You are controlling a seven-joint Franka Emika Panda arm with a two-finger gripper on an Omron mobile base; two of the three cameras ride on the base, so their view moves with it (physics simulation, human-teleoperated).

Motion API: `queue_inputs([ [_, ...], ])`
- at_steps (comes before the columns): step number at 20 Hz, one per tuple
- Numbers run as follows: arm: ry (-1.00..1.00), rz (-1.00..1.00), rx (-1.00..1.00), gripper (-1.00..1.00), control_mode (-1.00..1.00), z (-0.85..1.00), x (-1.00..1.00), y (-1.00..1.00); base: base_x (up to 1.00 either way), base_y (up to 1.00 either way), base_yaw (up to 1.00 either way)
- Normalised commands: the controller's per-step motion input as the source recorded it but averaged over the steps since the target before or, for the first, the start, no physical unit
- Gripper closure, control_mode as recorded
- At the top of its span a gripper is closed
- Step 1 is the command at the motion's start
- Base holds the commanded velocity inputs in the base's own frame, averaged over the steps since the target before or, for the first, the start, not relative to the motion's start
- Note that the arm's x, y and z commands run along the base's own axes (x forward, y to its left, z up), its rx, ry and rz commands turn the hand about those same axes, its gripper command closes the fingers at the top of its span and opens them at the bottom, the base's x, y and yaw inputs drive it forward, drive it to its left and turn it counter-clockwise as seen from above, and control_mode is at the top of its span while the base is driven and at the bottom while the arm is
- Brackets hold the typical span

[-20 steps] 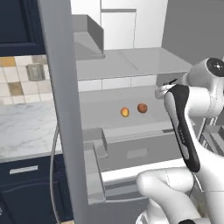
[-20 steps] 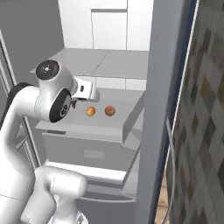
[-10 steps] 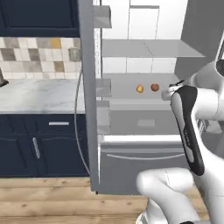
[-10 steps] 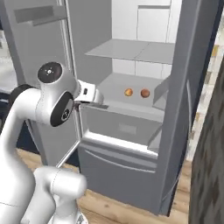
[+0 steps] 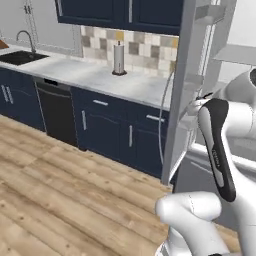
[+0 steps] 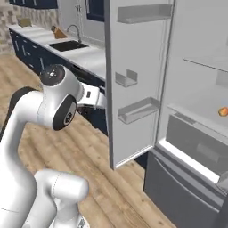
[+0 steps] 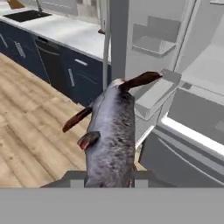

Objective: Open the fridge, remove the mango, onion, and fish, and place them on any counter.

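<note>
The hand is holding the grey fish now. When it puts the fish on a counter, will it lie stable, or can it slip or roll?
The fish looks long and rounded with a smooth, speckled skin, so it may slide a little in the hand. Its body juts stiffly forward, not drooping, so it probably is rigid. Thin brown fins stick out sideways, which should limit rolling.

Fish (image 7: pixel 111 138): grey, mottled, rough-looking skin w/ glossy reddish-brown fins. Fridge (image 6: pixel 138 80): matt grey door, smooth white inside. Floor (image 5: pixel 55 190): wood planks, satin. Worktop (image 5: pixel 95 77): veined marble, smooth. Cupboards (image 5: pixel 115 132): matt navy, metal handles. Backsplash (image 5: pixel 140 47): glazed tile.
</note>
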Motion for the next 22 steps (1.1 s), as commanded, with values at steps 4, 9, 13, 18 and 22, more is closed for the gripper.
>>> queue_inputs([
  [4,0.0,0.0,0.0,1.0,1.0,0.0,0.0,0.0,-0.81,0.2,0.76],
  [9,0.0,0.0,0.0,1.0,1.0,0.0,0.0,0.0,-0.86,0.38,0.71],
  [13,0.0,0.0,0.0,1.0,1.0,0.0,0.0,0.0,-0.39,0.97,0.52],
  [18,0.0,0.0,0.0,1.0,1.0,0.0,0.0,0.0,0.3,1.0,0.27],
  [22,0.0,0.0,0.0,1.0,1.0,0.0,0.0,0.0,0.75,1.0,0.2],
])
